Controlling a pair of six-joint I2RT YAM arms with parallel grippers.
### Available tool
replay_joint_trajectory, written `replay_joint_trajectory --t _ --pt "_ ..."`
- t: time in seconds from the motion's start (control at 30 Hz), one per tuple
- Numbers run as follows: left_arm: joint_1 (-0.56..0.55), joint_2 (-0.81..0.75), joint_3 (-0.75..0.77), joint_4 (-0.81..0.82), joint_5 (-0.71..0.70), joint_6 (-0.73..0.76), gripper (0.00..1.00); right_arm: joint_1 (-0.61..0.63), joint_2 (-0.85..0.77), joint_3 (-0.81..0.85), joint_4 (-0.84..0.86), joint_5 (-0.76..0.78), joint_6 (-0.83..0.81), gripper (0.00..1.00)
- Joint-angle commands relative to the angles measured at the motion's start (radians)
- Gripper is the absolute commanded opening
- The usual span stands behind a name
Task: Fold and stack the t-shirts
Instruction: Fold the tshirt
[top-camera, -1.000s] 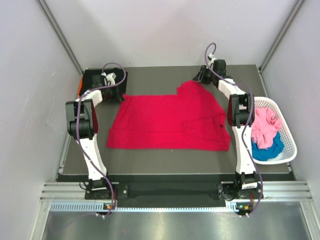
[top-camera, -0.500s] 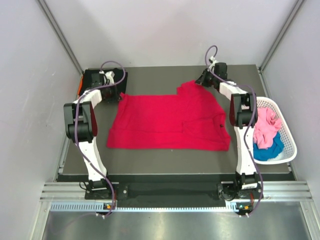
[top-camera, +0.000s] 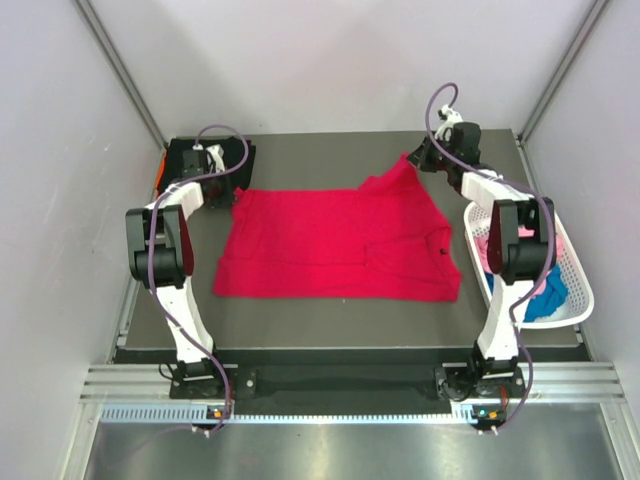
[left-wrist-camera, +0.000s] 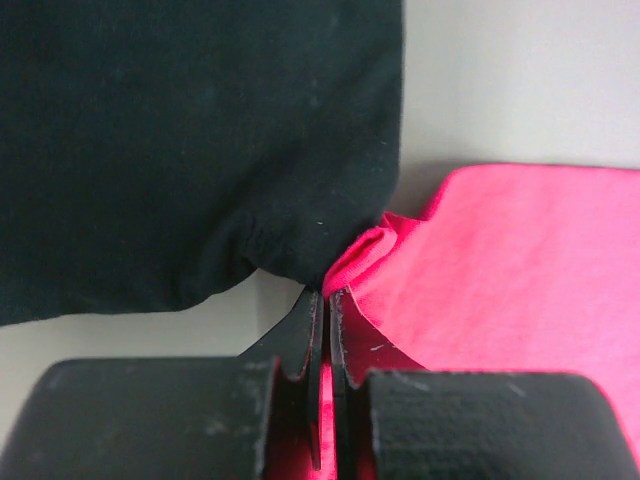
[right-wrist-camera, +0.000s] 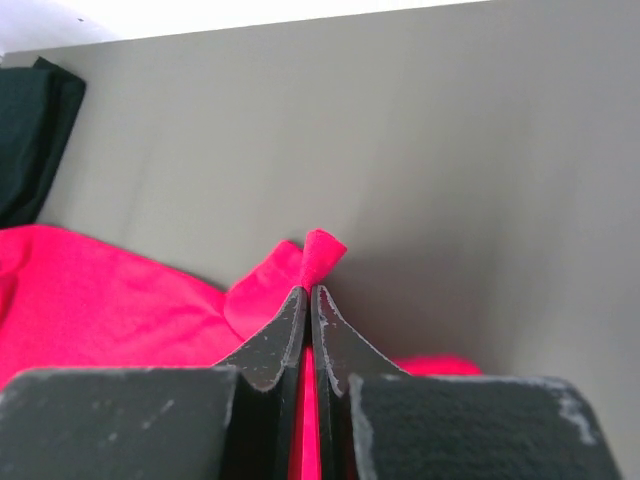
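A bright red t-shirt (top-camera: 335, 245) lies spread across the middle of the dark table. My left gripper (top-camera: 232, 192) is shut on its far left corner (left-wrist-camera: 372, 250), right beside a folded black t-shirt (top-camera: 205, 160) (left-wrist-camera: 190, 140). At the far right, my right gripper (top-camera: 418, 160) is shut on the shirt's other far corner, and a small fold of red cloth (right-wrist-camera: 322, 252) sticks out past the fingertips, lifted off the table. Pink (top-camera: 487, 245) and blue (top-camera: 545, 300) t-shirts lie in the basket.
A white lattice basket (top-camera: 575, 275) stands at the table's right edge, with my right arm passing over it. An orange item (top-camera: 159, 172) peeks out at the far left by the black shirt. Grey walls close in on both sides.
Both grippers have shut on the red shirt's far corners. The right arm has swung right and raised its corner; the left gripper has shifted slightly.
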Motion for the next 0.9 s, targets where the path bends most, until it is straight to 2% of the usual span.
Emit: replay_joint_trajectory --t 0.0,0.17,0.33,0.87 --pt "0.001 -0.071 -0.013 0.051 -0.053 -0.002 0.00 -0.031 -0.081 -0.078 0.086 0.016 -0.041 0.00" --pt "0.013 -0.071 -0.013 0.047 -0.032 -0.031 0.00 -0.034 -0.117 -0.150 0.098 0.016 -0.039 0.00" --pt "0.022 -0.095 -0.035 0.047 -0.069 -0.039 0.00 -0.035 -0.173 -0.219 0.112 0.008 -0.049 0.00" --pt "0.051 -0.167 -0.167 0.145 0.028 -0.102 0.00 -0.045 -0.370 -0.475 0.156 0.029 -0.070 0.00"
